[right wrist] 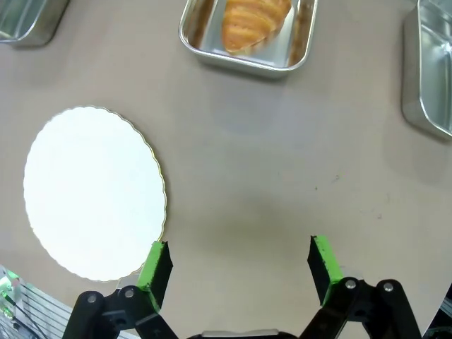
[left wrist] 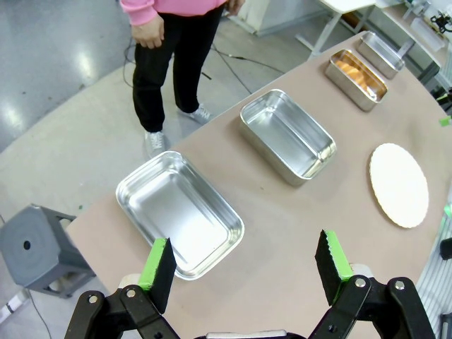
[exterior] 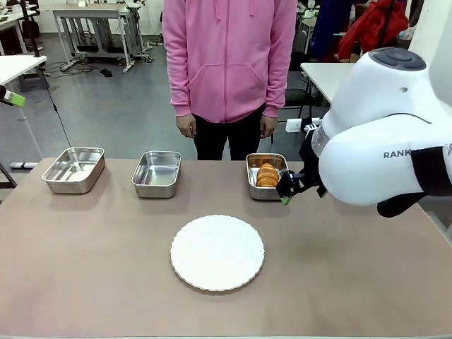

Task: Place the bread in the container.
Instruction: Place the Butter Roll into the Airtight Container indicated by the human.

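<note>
Bright even overhead light, soft shadows, steel glare, wide-angle bending

Right gripper [right wrist: 240, 265] spread wide, green pads [right wrist: 322, 258] well apart (nothing between them), tilted down from the bulky white right arm [exterior: 381, 141]. Left gripper [left wrist: 245, 267] likewise gaping, empty.

I can read just one bit of print: the letters "RANK" in dark type on my right arm's white casing [exterior: 385, 138], cut off there.
</note>
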